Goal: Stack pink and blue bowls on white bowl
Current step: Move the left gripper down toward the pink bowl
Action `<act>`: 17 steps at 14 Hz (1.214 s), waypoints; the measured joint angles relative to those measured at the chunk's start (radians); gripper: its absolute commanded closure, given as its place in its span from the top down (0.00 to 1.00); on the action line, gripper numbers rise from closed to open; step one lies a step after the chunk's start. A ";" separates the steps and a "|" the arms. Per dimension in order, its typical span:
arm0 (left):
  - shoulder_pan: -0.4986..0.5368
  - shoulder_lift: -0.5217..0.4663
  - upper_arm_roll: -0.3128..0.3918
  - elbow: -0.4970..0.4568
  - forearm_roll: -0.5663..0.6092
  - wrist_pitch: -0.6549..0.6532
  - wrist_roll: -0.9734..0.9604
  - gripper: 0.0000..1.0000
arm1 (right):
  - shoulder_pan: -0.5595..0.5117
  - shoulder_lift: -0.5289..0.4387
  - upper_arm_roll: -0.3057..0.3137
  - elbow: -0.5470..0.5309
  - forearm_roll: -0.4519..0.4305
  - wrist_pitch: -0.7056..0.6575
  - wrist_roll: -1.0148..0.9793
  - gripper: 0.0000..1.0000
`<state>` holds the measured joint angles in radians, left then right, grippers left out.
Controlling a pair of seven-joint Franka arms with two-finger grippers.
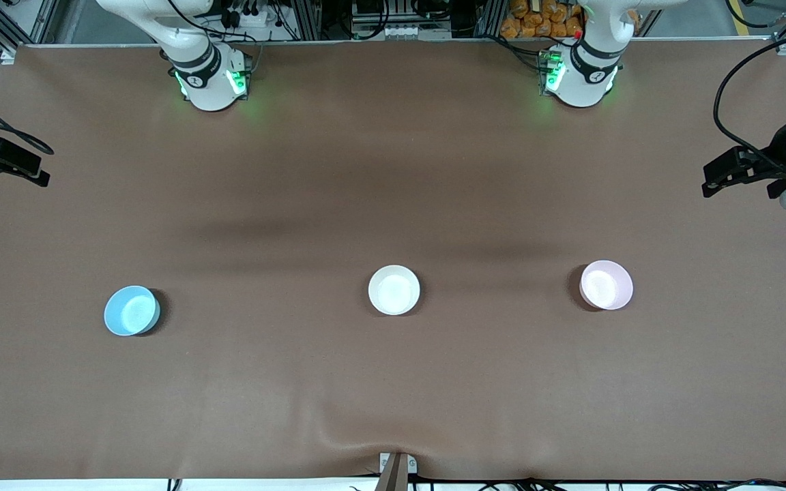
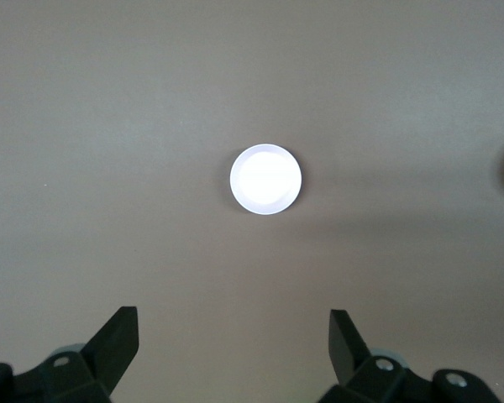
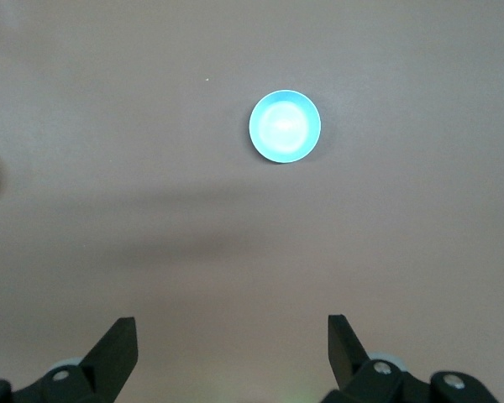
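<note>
Three bowls stand in a row on the brown table. The white bowl [image 1: 394, 290] is in the middle. The pink bowl [image 1: 606, 284] is toward the left arm's end and the blue bowl [image 1: 132, 310] toward the right arm's end. In the left wrist view the pink bowl [image 2: 265, 179] looks washed-out whitish, with the left gripper [image 2: 233, 323] open high above the table. The right gripper [image 3: 233, 323] is also open and empty, high above the table, with the blue bowl [image 3: 286, 126] in its view. In the front view the left gripper [image 1: 710, 179] and the right gripper [image 1: 44, 170] hang at the table's two ends.
The brown cloth [image 1: 393, 382] covers the whole table, with a wrinkle near its front edge [image 1: 338, 426]. The arm bases [image 1: 212, 78] [image 1: 580, 78] stand along the back edge. A clamp [image 1: 396, 470] sits at the middle of the front edge.
</note>
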<state>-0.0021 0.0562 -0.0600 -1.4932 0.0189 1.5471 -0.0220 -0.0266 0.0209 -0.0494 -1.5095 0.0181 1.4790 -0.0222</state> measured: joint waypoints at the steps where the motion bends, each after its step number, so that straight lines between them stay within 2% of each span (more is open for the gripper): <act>1: 0.000 0.000 0.000 0.000 -0.007 0.000 0.000 1.00 | 0.000 0.000 0.000 0.000 0.000 0.000 0.000 1.00; 8: 0.019 0.009 0.001 -0.002 -0.022 0.000 0.001 1.00 | 0.000 0.000 0.000 0.000 0.000 0.000 0.000 1.00; 13: 0.025 0.082 0.001 -0.017 -0.022 0.007 0.004 1.00 | 0.000 0.000 -0.001 0.000 0.000 0.000 0.000 1.00; 17: 0.042 0.137 0.002 -0.119 -0.022 0.170 0.055 1.00 | 0.000 0.007 -0.001 0.000 0.000 0.000 0.000 1.00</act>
<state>0.0398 0.1930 -0.0584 -1.6124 -0.0035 1.7173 0.0327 -0.0269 0.0276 -0.0502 -1.5093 0.0181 1.4789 -0.0222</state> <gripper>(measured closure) 0.000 0.000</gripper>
